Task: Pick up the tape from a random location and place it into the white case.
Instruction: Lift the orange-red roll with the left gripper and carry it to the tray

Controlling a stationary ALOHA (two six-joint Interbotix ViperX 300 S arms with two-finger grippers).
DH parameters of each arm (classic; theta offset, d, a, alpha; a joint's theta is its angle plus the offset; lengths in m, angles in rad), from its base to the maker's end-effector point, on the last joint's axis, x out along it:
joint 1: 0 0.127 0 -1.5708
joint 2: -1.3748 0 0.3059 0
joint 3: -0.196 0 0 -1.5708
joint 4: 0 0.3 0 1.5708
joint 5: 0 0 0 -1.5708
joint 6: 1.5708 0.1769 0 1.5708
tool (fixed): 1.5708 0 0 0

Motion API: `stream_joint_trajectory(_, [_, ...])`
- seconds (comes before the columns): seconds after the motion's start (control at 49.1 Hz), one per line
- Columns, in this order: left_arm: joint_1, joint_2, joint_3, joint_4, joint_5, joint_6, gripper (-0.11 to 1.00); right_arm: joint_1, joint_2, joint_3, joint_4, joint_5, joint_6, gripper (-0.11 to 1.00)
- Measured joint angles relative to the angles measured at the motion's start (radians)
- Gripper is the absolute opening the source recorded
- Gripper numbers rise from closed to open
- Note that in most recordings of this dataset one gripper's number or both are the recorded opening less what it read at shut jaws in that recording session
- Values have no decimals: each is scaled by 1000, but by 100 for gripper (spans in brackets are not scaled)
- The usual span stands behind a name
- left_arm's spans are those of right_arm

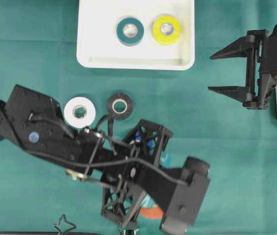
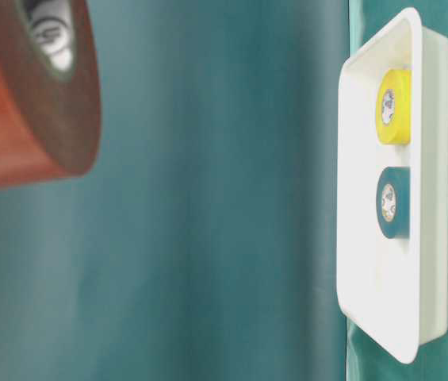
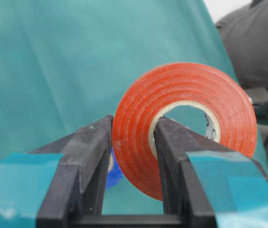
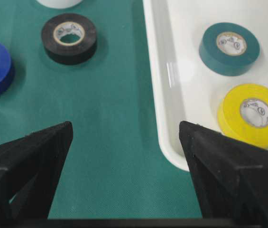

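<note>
Tray approach mostly open
White case point(image 1: 99, 58) left half bare; green roll point(image 1: 130, 31), yellow roll point(image 1: 166, 30) fill the right.

Shallow white rectangular plastic case point(image 1: 136, 61) at desk's point(image 1: 25, 58) far edge holds a teal tape roll point(image 1: 130, 31) and yellow tape roll point(image 1: 166, 30). White tape roll point(image 1: 80, 112) and black tape roll point(image 1: 119, 106) lie side by side mid-desk, apart. Right claw point(image 1: 217, 72) spread wide.

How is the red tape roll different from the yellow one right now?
The red roll is somewhat tilted, pinched through its core by the left gripper; the yellow roll lies flat and untouched. The red is outside the white case; the yellow is inside. Both are ring-shaped rolls with pale cores.
</note>
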Motion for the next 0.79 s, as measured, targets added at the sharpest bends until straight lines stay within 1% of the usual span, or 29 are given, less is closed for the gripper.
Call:
stream_joint_trajectory(0.224, [75, -21, 44, 0, -9, 2, 23, 0, 0, -2, 0, 0, 0, 89])
stream_joint_trajectory(0.468, [202, -74, 130, 0, -48, 2, 23, 0, 0, -2, 0, 0, 0, 89])
stream_joint_trajectory(0.794, [379, -132, 219, 0, -103, 6, 23, 0, 0, -2, 0, 3, 0, 89])
